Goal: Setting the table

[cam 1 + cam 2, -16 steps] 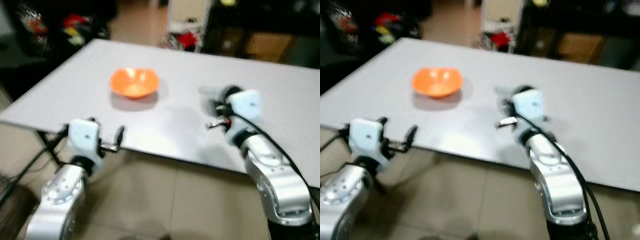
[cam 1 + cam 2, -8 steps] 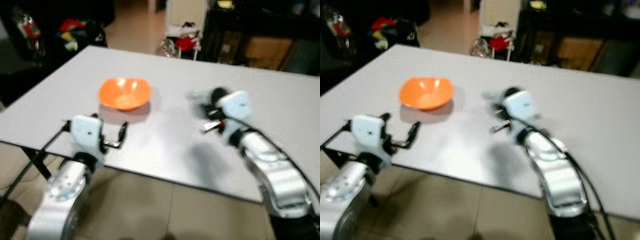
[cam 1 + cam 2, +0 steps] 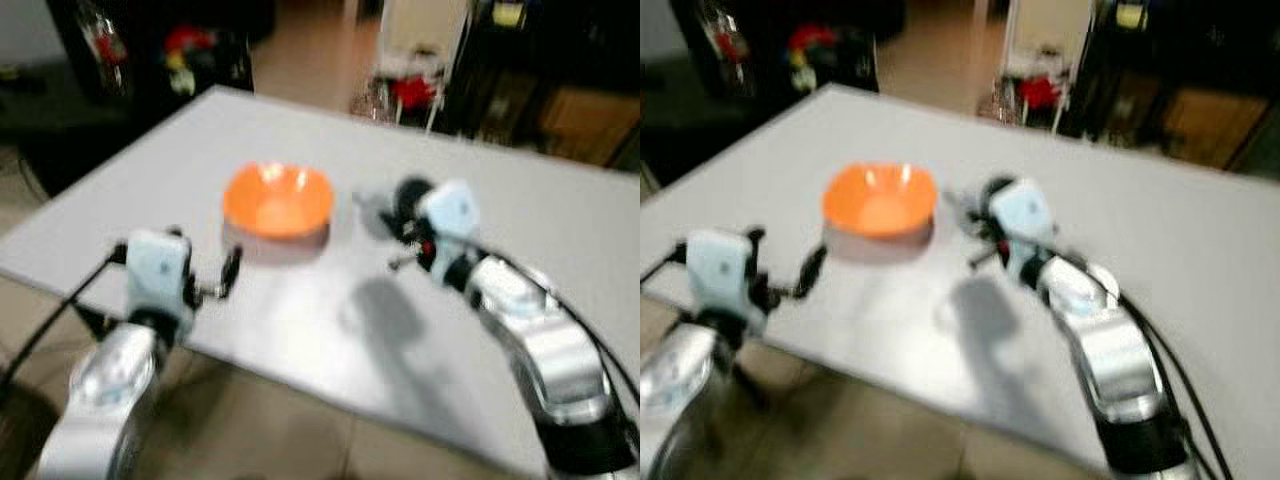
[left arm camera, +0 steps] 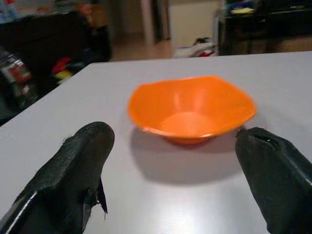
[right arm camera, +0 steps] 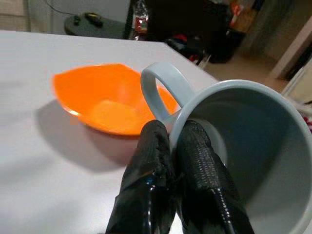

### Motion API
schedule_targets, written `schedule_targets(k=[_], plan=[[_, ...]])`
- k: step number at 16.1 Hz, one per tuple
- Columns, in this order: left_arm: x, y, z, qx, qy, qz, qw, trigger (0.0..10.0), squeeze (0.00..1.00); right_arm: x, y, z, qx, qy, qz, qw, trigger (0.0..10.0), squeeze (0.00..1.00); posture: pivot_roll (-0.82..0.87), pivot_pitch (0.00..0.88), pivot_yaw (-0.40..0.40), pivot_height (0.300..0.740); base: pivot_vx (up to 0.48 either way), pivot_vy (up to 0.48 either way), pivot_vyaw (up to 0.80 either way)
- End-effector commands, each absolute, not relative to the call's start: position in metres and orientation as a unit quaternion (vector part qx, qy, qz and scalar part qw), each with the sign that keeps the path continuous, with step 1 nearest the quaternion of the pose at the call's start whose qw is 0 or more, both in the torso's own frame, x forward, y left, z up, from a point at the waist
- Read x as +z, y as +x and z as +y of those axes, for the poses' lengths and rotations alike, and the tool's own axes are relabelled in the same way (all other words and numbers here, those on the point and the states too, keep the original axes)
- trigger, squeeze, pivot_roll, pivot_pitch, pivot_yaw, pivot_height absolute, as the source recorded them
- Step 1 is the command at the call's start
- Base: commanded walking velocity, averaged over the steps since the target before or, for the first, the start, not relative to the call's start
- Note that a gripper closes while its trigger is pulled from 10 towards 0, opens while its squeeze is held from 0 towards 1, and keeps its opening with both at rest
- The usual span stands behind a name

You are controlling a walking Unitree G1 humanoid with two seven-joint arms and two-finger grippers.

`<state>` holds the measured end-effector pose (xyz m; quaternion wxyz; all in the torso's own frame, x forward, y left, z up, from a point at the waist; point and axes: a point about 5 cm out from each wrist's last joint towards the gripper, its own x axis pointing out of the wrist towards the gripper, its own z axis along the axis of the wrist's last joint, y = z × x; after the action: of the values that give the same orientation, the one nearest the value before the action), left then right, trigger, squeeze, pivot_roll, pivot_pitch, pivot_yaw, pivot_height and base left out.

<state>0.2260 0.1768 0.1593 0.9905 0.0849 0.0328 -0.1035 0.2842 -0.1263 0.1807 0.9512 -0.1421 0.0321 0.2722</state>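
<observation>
The right gripper (image 5: 168, 146) pinches the rim of a pale blue round mug with a loop handle (image 5: 243, 141). One black finger is inside the mug and one is outside, and they squeeze the wall between them. The mug hangs well above the big grey flat table (image 3: 300, 320), just beside the shiny orange plastic bowl with a wavy rim (image 3: 277, 200).

The job now looks like putting the mug down next to the bowl. To do it well, the arm should go down slowly and turn the mug straight up, so its flat bottom meets the table all at once. It should stay a little away from the bowl so the two do not bump. The fingers should let go only when the mug sits firm, because a pinch on a thin rim can slip.

The left gripper (image 4: 180, 161) moves well above the near edge of the table, facing the bowl. Its two black fingers are spread wide and hold nothing.

The bowl is empty. Its smooth orange bottom can be seen. The mug is empty too, as far as its inside shows. The eye views are blurry, so small things are hard to tell.
</observation>
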Motion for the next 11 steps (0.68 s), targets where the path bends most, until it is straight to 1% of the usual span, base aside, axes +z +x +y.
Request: schedule_targets(k=[1, 3, 4, 6, 8, 10, 11], plan=[[0.16, 0.225, 0.161, -0.156, 0.077, 0.032, 0.984, 10.0, 0.0, 0.183, 0.288, -0.139, 0.262, -0.162, 0.039, 0.951, 10.0, 0.0, 0.07, 0.0, -0.033, 0.74, 0.262, 0.0, 0.0], [0.159, 0.227, 0.158, -0.183, 0.082, 0.034, 0.979, 10.0, 0.0, 0.182, 0.292, -0.142, 0.293, -0.197, 0.064, 0.933, 10.0, 0.0, 0.07, 0.0, -0.032, 0.74, 0.0, 0.0, 0.0], [0.159, 0.226, 0.157, -0.188, 0.084, 0.035, 0.978, 10.0, 0.0, 0.182, 0.292, -0.142, 0.296, -0.2, 0.068, 0.932, 10.0, 0.0, 0.07, 0.0, -0.033, 0.74, 0.0, 0.0, 0.0], [0.157, 0.227, 0.154, -0.255, 0.095, 0.051, 0.961, 10.0, 0.0, 0.182, 0.299, -0.147, 0.333, -0.218, 0.082, 0.914, 10.0, 0.0, 0.07, 0.0, -0.033, 0.74, 0.0, 0.0, 0.0], [0.156, 0.23, 0.153, -0.3, 0.104, 0.065, 0.946, 10.0, 0.0, 0.179, 0.31, -0.151, 0.357, -0.241, 0.089, 0.898, 10.0, 0.0, 0.07, 0.0, -0.021, 0.74, 0.0, 0.0, 0.0], [0.157, 0.235, 0.15, -0.344, 0.113, 0.075, 0.929, 10.0, 0.0, 0.17, 0.327, -0.155, 0.386, -0.273, 0.111, 0.874, 10.0, 0.0, 0.07, 0.0, -0.001, 0.74, 0.0, 0.0, 0.0], [0.158, 0.237, 0.148, -0.375, 0.117, 0.084, 0.916, 10.0, 0.0, 0.167, 0.34, -0.154, 0.401, -0.281, 0.126, 0.863, 10.0, 0.0, 0.07, 0.0, 0.008, 0.74, 0.0, 0.0, 0.0]])
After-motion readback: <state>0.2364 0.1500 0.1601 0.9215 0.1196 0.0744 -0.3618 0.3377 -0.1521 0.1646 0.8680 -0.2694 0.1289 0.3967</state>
